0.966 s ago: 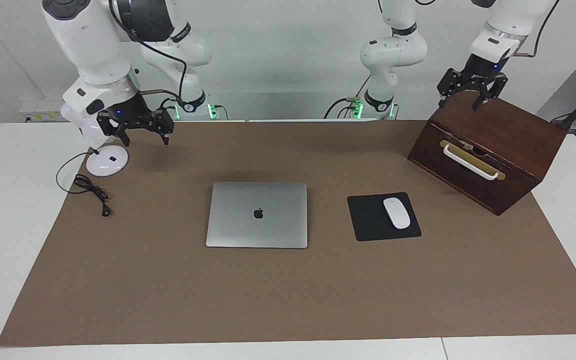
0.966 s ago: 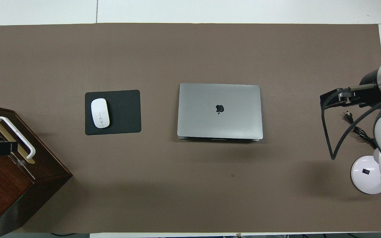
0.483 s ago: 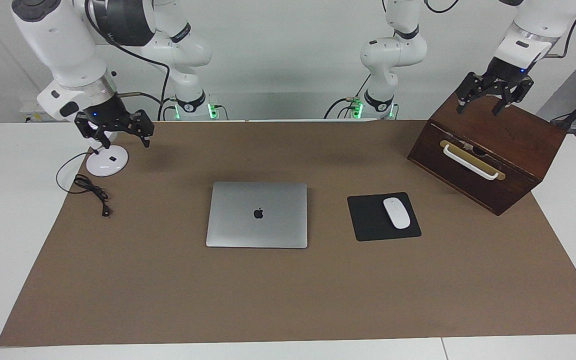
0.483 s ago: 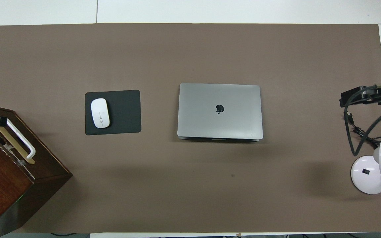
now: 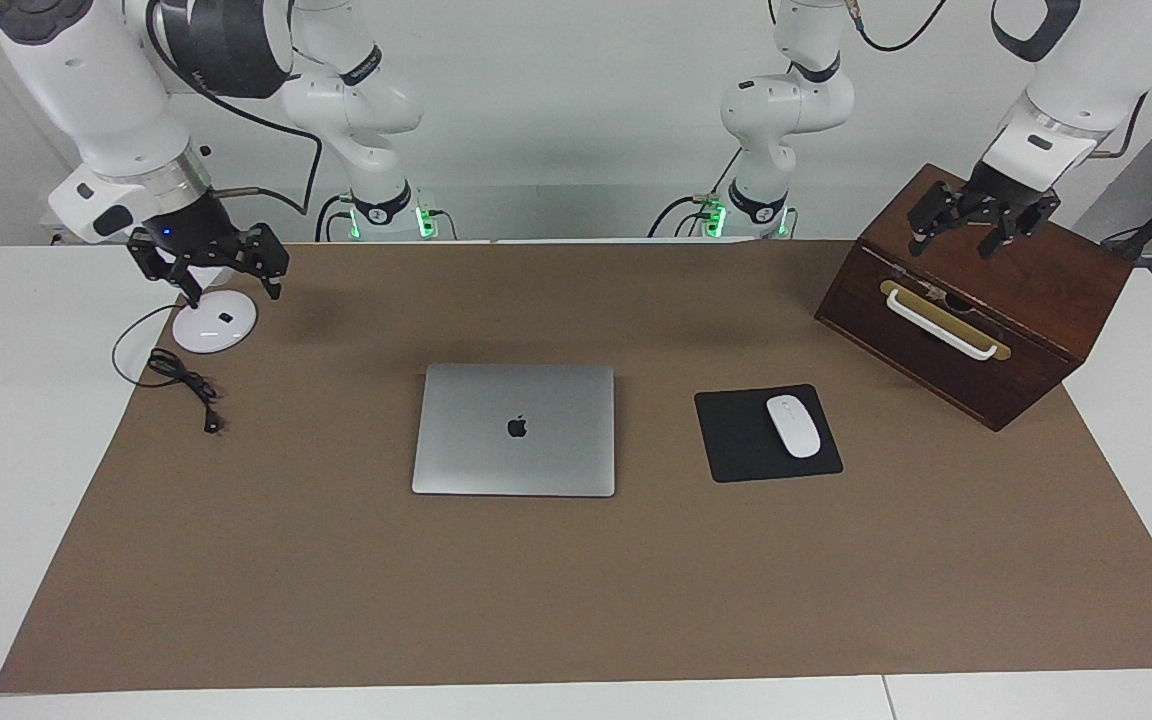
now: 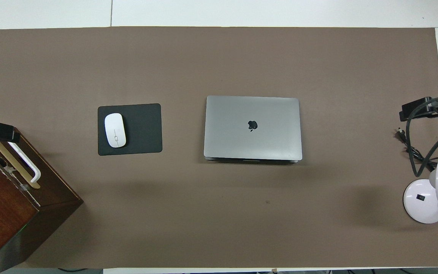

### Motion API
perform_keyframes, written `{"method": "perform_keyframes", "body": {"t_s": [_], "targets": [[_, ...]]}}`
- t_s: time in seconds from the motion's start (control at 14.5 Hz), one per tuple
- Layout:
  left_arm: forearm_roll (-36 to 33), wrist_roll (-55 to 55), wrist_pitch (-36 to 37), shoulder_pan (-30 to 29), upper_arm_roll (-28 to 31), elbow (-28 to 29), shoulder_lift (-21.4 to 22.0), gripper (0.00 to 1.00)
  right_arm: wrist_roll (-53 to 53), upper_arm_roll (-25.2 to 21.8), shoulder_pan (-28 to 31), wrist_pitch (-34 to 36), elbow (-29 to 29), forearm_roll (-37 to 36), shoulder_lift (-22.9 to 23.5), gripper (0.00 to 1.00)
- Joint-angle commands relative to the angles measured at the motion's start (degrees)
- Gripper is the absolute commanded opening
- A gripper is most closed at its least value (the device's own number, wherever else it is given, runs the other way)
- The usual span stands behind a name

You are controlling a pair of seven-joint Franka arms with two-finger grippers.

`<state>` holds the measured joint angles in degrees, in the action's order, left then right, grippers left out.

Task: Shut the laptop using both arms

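Already the slim silver-grey metal laptop (image 5: 514, 429) lay shut; the left gripper (image 5: 977, 216) and right gripper (image 5: 208, 262) hung wide open, empty. Any further press risked denting the lid.

Bystanders on the brown mat (image 5: 336, 600)
White mouse (image 5: 793, 426) on black mouse pad (image 5: 736, 440); wooden box (image 5: 1026, 300), lamp base (image 5: 214, 324) and black cable (image 5: 181, 380) at opposite ends.

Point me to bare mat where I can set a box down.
Free: the mat strip farther from the robots than the laptop and mouse pad; also between laptop and lamp base. Crowded: around the wooden box and cable.
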<state>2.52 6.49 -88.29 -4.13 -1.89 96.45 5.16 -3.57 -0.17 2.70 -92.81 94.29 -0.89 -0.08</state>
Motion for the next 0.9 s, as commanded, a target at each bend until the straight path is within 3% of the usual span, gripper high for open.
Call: {"method": "perform_keyframes", "body": {"t_s": [0.0,0.83], "targets": [[-1.5,-1.4,0.8,-0.4,-0.6,-0.2,0.3,1.00,-1.0,0.2,0.5,-1.1,0.7,-0.2,-0.4,1.00],[-1.5,-1.0,-0.1,0.4,-0.7,-0.3,0.2,1.00,-1.0,0.2,0.3,-0.4,0.7,-0.2,-0.5,1.00]]}}
